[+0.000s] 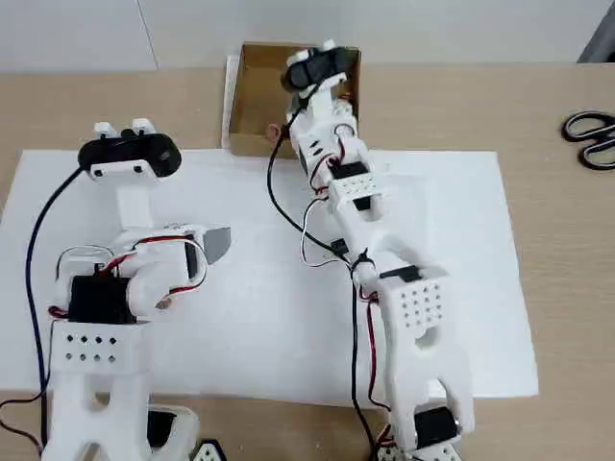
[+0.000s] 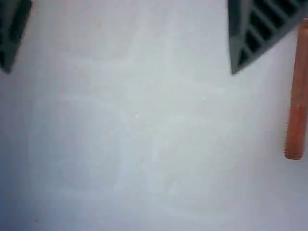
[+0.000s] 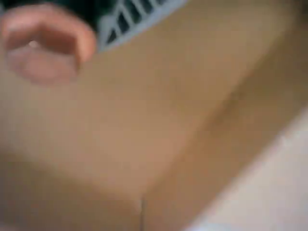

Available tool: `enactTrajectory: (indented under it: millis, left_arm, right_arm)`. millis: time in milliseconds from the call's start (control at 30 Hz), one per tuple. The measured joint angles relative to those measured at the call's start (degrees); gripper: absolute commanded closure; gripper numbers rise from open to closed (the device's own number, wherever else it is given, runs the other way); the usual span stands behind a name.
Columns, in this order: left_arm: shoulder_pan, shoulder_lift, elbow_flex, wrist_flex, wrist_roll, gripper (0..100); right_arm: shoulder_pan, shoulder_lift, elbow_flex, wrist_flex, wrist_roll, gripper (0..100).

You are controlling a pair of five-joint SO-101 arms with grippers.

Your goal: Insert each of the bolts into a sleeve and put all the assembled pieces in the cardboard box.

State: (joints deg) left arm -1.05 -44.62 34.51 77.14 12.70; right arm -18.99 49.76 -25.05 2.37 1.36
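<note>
Risk | my left fingers (image 2: 250,29) spread, bolt (image 2: 296,91) outside them, closing would miss | right arm (image 1: 356,192) over box (image 1: 258,91), grip I cannot tell

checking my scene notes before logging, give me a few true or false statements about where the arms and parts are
The right arm extends over the cardboard box: true.
The left gripper is shut on a bolt: false, it is open; the bolt lies on the white paper beside it.
The scissors lie on the paper: false, they lie on the bare table.
An orange piece is inside the box: true.
</note>
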Motion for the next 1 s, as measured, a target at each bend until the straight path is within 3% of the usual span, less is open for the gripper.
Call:
enactTrajectory:
  millis: [200, 500, 867, 1000]
  left_arm:
    - [0.00, 0.00, 0.00, 0.00, 0.09, 73]
    - [0.00, 0.00, 0.00, 0.00, 0.18, 73]
    - [0.00, 0.00, 0.00, 0.00, 0.18, 73]
    - [0.00, 0.00, 0.00, 0.00, 0.18, 73]
  right_arm:
    - [-0.09, 0.79, -2.46, 3.87, 0.18, 73.4]
    - [-0.09, 0.79, -5.36, 8.70, 0.18, 73.5]
    - [-0.09, -25.85, -8.09, 45.80, 0.00, 73.5]
    - [0.18, -32.35, -8.18, 58.55, -4.13, 73.5]
